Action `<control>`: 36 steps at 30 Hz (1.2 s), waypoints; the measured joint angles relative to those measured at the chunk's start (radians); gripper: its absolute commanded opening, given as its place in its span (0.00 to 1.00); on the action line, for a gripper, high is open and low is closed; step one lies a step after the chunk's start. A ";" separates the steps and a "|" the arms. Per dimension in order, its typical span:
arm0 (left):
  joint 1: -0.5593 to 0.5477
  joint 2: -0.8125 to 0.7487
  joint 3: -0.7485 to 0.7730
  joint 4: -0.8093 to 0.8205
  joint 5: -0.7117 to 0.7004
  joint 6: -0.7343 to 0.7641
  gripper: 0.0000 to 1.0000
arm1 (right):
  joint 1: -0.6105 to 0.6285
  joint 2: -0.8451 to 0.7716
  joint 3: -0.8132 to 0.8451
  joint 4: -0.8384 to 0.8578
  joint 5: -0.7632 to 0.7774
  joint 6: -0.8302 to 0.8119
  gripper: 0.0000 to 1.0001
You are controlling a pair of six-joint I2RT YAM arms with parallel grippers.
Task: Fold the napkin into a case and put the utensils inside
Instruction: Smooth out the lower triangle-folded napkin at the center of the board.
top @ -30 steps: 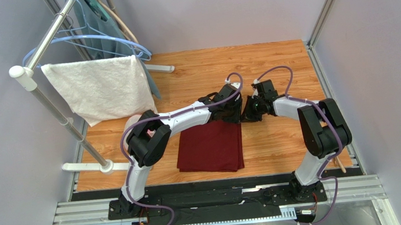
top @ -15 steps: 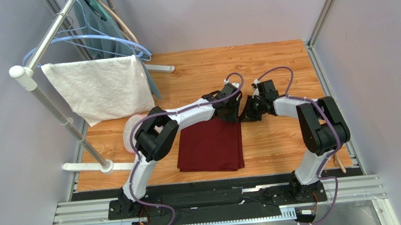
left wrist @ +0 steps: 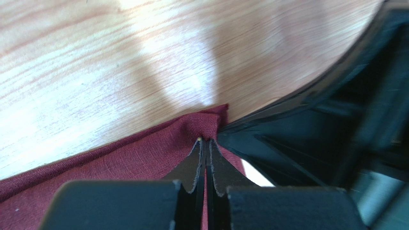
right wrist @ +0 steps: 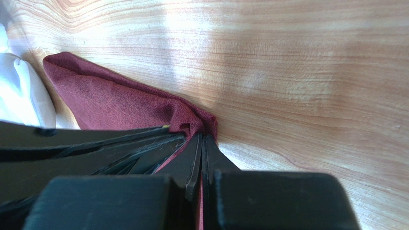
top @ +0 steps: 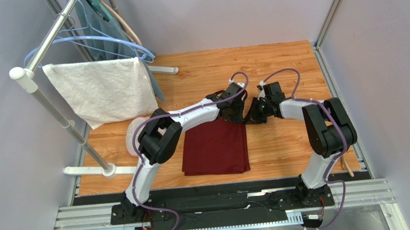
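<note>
Nearest me, the maroon napkin (top: 215,148) lies folded flat on the table (top: 282,67), at the centre of the overhead frame. At its far right corner my left tool (left wrist: 205,143) is pinched tight on the cloth. My right tool (right wrist: 201,140), just beside it, is clamped on the same corner. Beyond, at upper left, a white towel (top: 102,91) hangs on a rack (top: 40,49).
</note>
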 measured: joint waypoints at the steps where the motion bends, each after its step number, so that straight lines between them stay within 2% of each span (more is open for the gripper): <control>1: 0.000 0.000 0.010 -0.006 0.001 -0.001 0.00 | 0.000 0.000 -0.001 0.002 -0.001 0.002 0.00; 10: 0.008 0.017 0.065 -0.014 0.049 -0.018 0.01 | 0.000 0.000 -0.005 0.011 -0.004 0.006 0.00; 13: 0.014 0.038 0.077 -0.023 0.056 -0.019 0.21 | -0.003 0.000 -0.005 0.009 -0.003 0.010 0.00; 17: 0.027 0.039 0.066 -0.021 0.068 -0.023 0.60 | -0.002 -0.009 -0.002 -0.014 0.013 0.005 0.00; 18: 0.029 0.031 0.053 -0.016 0.070 -0.019 0.62 | -0.002 -0.018 -0.001 -0.032 0.023 0.002 0.00; 21: 0.030 -0.034 -0.028 -0.013 0.085 -0.021 0.63 | -0.002 -0.070 -0.002 -0.117 0.059 -0.014 0.04; 22: 0.029 -0.067 -0.060 -0.017 0.090 -0.022 0.62 | -0.002 -0.094 -0.003 -0.142 0.072 -0.018 0.08; 29: -0.054 -0.424 -0.354 0.035 0.143 -0.021 0.49 | 0.027 -0.416 -0.152 -0.264 0.098 -0.042 0.19; 32: -0.130 -0.508 -0.470 0.083 0.175 -0.033 0.50 | 0.092 -0.537 -0.275 -0.271 0.071 -0.029 0.19; 36: -0.224 -0.505 -0.571 0.111 0.195 -0.045 0.52 | 0.145 -0.669 -0.423 -0.286 0.026 0.011 0.11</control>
